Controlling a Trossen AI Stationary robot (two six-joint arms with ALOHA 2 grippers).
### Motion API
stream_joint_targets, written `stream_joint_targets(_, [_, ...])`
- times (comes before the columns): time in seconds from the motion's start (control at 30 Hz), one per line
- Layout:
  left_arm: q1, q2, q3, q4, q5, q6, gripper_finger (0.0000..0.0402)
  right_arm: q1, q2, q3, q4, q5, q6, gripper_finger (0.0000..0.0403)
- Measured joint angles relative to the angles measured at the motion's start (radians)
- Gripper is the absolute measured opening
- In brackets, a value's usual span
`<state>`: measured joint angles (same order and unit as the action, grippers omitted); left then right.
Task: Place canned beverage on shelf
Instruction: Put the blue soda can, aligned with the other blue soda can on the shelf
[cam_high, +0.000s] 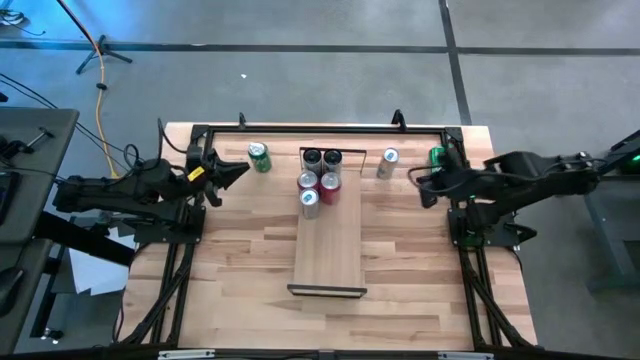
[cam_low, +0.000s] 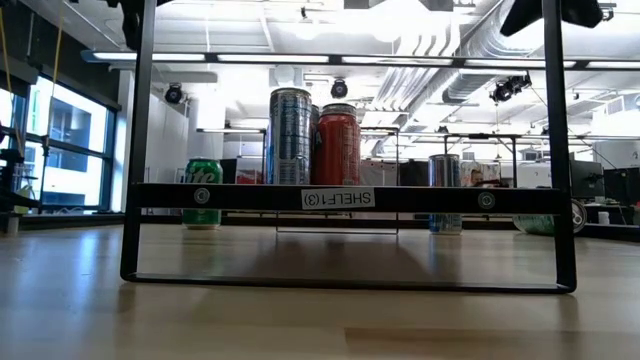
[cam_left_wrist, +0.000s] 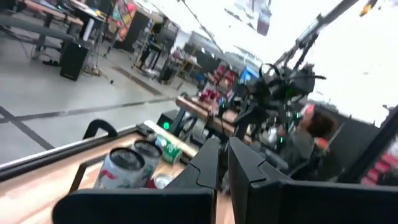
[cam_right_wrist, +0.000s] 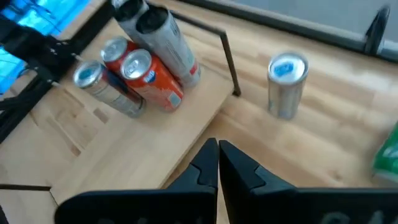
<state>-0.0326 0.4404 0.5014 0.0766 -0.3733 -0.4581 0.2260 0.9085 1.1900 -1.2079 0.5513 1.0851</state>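
Observation:
The shelf is a long pale board with dark end frames, lying mid-table. Several cans stand on its far end: two dark ones, two red ones and a silver one. On the tabletop stand a green can left of the shelf, a silver can right of it, and another green can farther right. My left gripper is shut and empty, above the table beside the left green can. My right gripper is shut and empty, near the silver can.
A thin dark frame runs along the table's far edge. The shelf's near half is bare wood. In the low view the shelf's end frame stands in front of the cans. A person shows beyond the table.

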Motion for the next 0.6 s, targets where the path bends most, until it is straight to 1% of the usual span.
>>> stream_joint_targets(0.13, [0.000,0.000,0.000,0.069,-0.031,-0.004,0.0000,0.000,-0.066,0.000,0.002,0.053,-0.090,0.0000])
stream_joint_targets(0.23, [0.000,0.000,0.000,0.112,-0.045,0.045,0.0000,0.000,-0.104,0.000,0.022,0.083,-0.158,0.0000])
stream_joint_targets(0.37, [0.000,0.000,0.000,0.139,-0.097,0.107,0.0000,0.000,-0.126,0.000,0.112,0.086,-0.269,0.0000])
stream_joint_targets(0.43, [0.000,-0.001,0.000,0.143,-0.114,0.132,0.0000,0.000,-0.126,0.000,0.186,0.086,-0.372,0.0000])
stream_joint_targets(0.5, [0.000,0.000,0.000,0.147,-0.116,0.148,0.0000,0.000,-0.120,0.000,0.267,0.078,-0.508,0.0000])
stream_joint_targets(0.6, [0.000,-0.001,0.000,0.150,-0.111,0.155,0.0001,-0.003,-0.107,0.000,0.403,0.008,-0.794,0.0000])
